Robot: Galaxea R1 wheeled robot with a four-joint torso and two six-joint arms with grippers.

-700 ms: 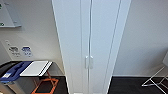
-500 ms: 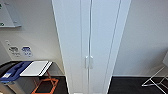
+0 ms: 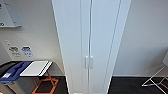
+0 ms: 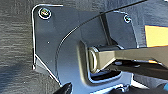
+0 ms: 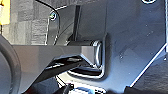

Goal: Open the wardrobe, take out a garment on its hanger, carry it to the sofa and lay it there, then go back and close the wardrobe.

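The wardrobe (image 3: 90, 42) stands tall and white right in front of me in the head view, its two full-height doors shut against each other. A pair of small white vertical handles (image 3: 89, 62) sits at the seam between the doors, low in the picture. Its contents are hidden behind the shut doors. The left wrist view and the right wrist view look down over my own dark plates and bars at dark carpet.
A blue-lidded bin and a white-topped stool stand left of the wardrobe, the stool's orange legs below its top. A white wire frame (image 3: 156, 80) stands at right. The floor is dark carpet; white walls lie on both sides.
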